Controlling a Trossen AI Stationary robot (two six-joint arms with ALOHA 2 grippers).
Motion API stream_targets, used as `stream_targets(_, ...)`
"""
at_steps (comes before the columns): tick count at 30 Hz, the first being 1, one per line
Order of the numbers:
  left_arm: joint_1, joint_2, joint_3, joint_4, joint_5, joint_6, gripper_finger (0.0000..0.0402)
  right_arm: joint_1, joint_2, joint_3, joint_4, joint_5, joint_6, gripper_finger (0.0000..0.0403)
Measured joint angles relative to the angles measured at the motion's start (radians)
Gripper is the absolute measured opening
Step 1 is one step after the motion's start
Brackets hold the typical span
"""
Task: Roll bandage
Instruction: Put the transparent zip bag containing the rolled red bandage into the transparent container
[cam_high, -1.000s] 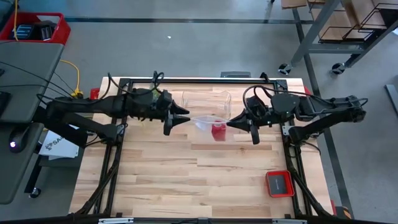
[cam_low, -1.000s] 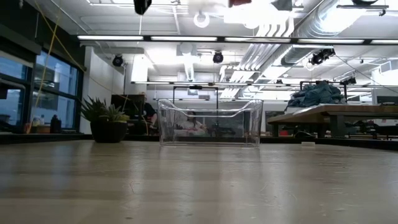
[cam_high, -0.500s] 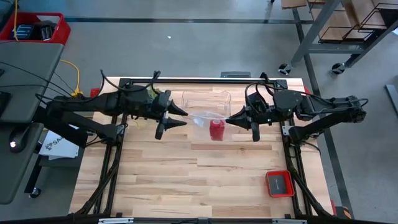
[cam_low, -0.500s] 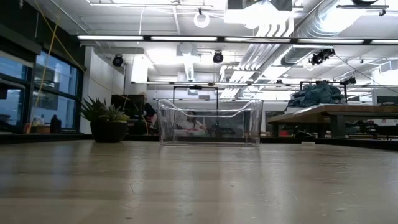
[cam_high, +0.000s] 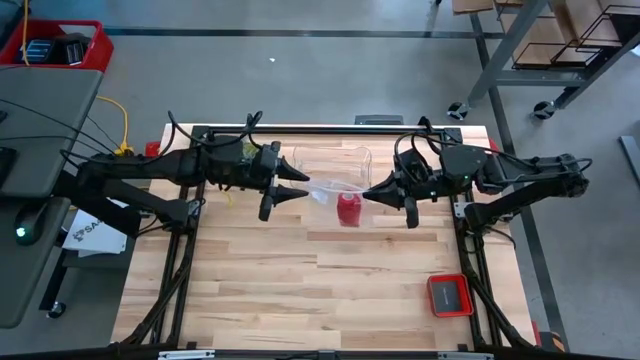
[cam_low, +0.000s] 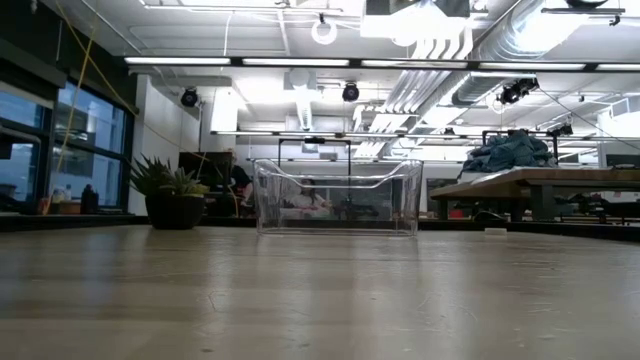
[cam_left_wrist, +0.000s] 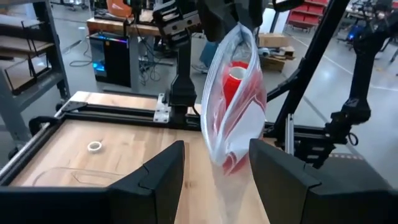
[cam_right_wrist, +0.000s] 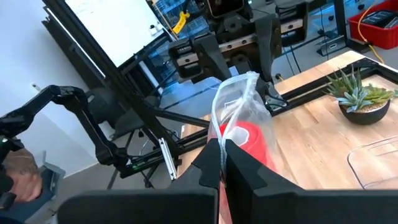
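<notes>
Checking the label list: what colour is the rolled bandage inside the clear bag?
Bright red. The bandage shows best in the left wrist view, through the clear bag.

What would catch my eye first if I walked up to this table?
Probably the bright red bandage rolled up inside a clear plastic bag, hanging above the middle of the wooden table. The right end effector pinches the bag's edge, while the left end effector, fingers open, faces it from the other side.

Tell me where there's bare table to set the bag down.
The near half of the table is bare wood, bordered by the red tray at its right corner. It's crowded toward the far edge: the clear bin, both grippers and the plastic bag holding the bandage.
</notes>
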Motion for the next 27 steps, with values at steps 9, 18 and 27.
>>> stream_targets(9,0.0,0.0,0.0,-0.001,0.0,-0.036,0.0158,0.0,0.0,0.0,0.0,-0.028,-0.004,0.0)
stream_targets(18,0.0,0.01,0.0,0.007,0.001,-0.049,0.0123,0.0,0.0,0.0,0.0,-0.029,-0.003,0.0)
stream_targets(27,0.005,0.032,-0.001,0.02,0.027,-0.142,0.0008,0.0,0.0,0.0,-0.002,-0.05,0.002,0.0)
